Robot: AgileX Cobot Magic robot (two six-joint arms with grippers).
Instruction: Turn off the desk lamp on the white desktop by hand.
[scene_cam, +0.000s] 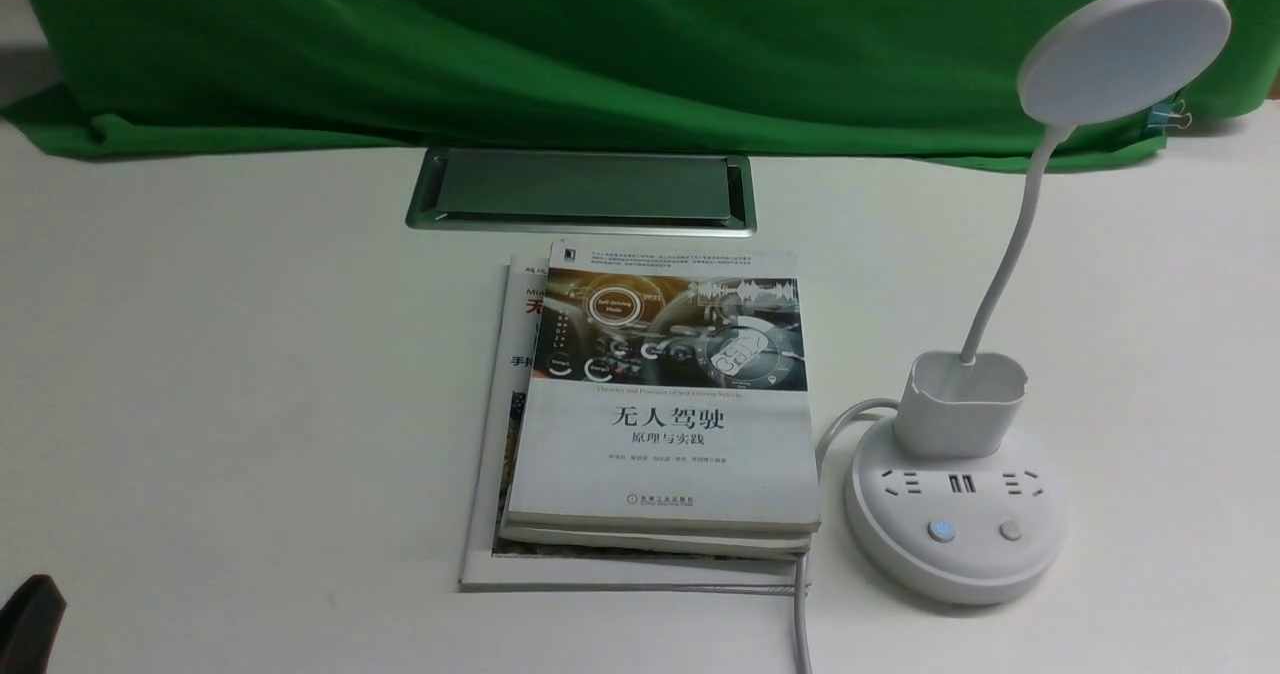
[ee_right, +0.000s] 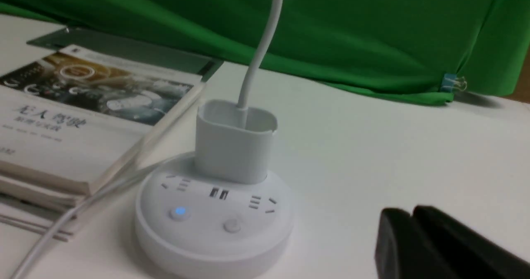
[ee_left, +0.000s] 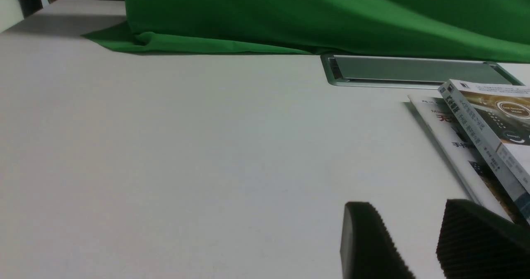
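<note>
Front view: the white desk lamp with the flat round disc head, thin bendy neck and cup-shaped holder (scene_cam: 958,499) sits on the right side of the matte white surface (scene_cam: 250,374), just beside a stack of white paperback books (scene_cam: 660,404). Its round base has 2 buttons: a blue-lit button (scene_cam: 940,531) and a plain grey button (scene_cam: 1011,530). Only a dark sliver of the left end effector (scene_cam: 30,619) shows at the near corner, well away from the lamp.

Left wrist view: the left end effector (ee_left: 418,246) has its ribbed black pads a moderate gap apart, holding nothing, over bare surface.

Right wrist view: the right end effector (ee_right: 414,237) looks pinched nearly together and empty, near the base. I'd guess the base is light, slick plastic, so press straight down on a button, gently. Don't touch the floppy neck.
</note>
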